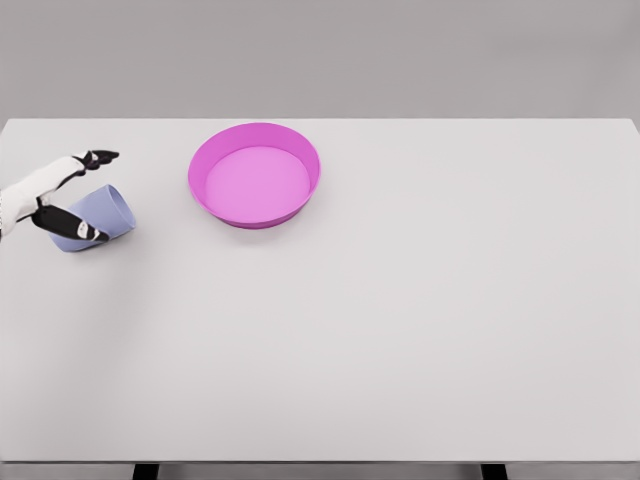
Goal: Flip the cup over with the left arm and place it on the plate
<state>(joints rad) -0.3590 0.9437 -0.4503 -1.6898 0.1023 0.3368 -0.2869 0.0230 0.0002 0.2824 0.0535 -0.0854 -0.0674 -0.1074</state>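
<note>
At frame left, my left hand (62, 195) is open at the tilted cup (97, 217); the plate (254, 140) waits just right.

You have the left robot hand (62, 195) at the bench's (400, 330) far left edge, the cup (98, 215) tilted just beside its fingertips, touching. The plate (254, 175) sits to its right, slightly farther back.
</note>
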